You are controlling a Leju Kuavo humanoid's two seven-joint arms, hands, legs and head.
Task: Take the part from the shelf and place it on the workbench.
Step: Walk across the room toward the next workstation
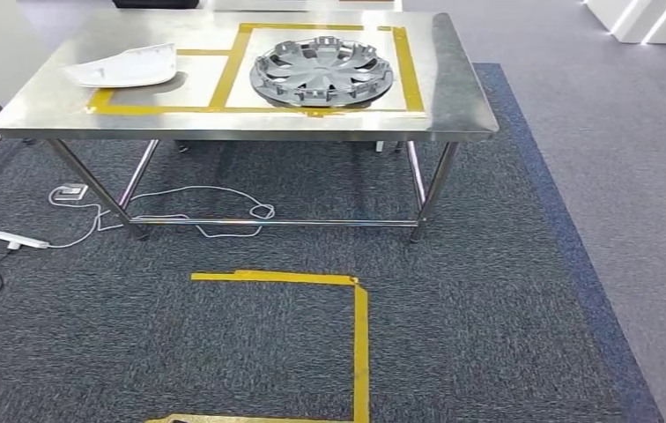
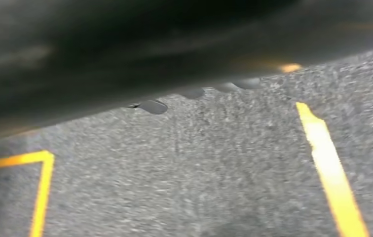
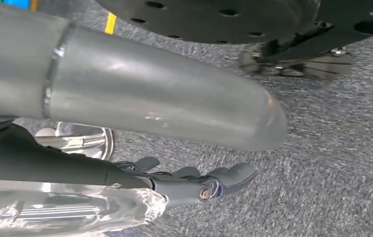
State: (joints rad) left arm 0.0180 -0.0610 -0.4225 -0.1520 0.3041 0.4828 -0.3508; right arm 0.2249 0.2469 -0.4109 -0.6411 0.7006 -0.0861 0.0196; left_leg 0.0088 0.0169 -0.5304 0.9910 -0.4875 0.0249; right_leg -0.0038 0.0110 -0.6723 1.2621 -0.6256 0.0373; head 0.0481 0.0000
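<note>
Right hand (image 3: 194, 185): thick grey thumb (image 3: 165, 106), smooth matte, rounded blunt tip, ring seam near base. Darker fingers (image 3: 229, 177), blue-grey, small round brass-coloured screw at joint. Black smooth link behind fingers. Left hand (image 2: 194, 91): blurred; dark rounded fingertips (image 2: 152, 106) in row under large black out-of-focus cover.

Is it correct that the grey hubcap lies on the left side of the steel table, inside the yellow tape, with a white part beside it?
Not quite. In the head view the hubcap lies on the right side of the table, inside the yellow tape. The white part lies to its left.
</note>
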